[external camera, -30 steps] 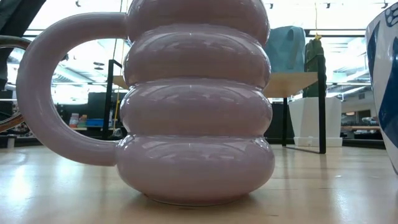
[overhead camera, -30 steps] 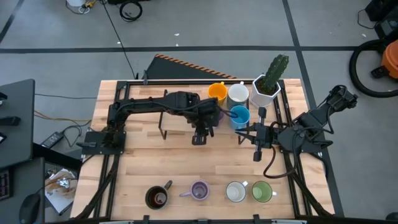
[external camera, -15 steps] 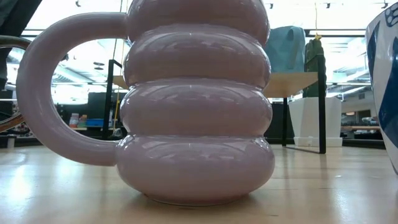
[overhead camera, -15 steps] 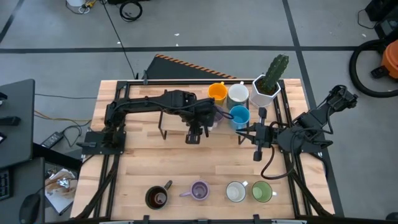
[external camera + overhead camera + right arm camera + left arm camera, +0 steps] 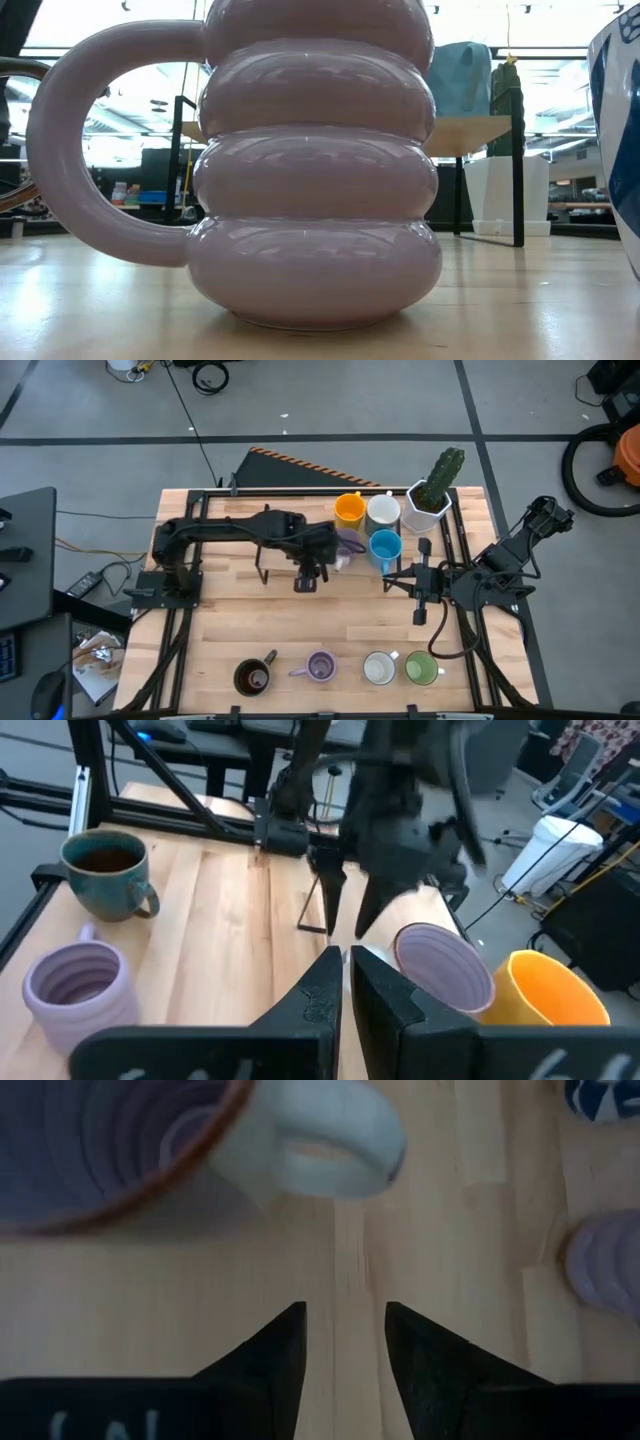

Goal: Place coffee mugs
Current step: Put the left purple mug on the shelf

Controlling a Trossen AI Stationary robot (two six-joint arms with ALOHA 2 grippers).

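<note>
Four mugs stand in a row on their bases at the near edge: dark brown (image 5: 253, 677), lavender (image 5: 320, 666), white (image 5: 378, 668) and green (image 5: 421, 667). At the far right stand an orange mug (image 5: 348, 510), a white mug (image 5: 382, 512), a blue mug (image 5: 385, 546) and a second lavender mug (image 5: 348, 548). My left gripper (image 5: 305, 584) hovers open over bare wood (image 5: 345, 1315), just left of that lavender mug (image 5: 100, 1140), whose handle (image 5: 310, 1140) points toward it. My right gripper (image 5: 418, 610) is shut and holds nothing (image 5: 345, 970), near the right edge.
A white hexagonal pot with a cactus (image 5: 430, 495) stands at the far right corner. A dark wire frame (image 5: 262, 565) stands under the left arm. The lavender mug of the near row (image 5: 315, 160) fills the low view. Bare wood lies across the table's middle.
My left gripper has drawn back toward the table's left edge, away from the lavender mug in the far group, which stays standing where it was.
</note>
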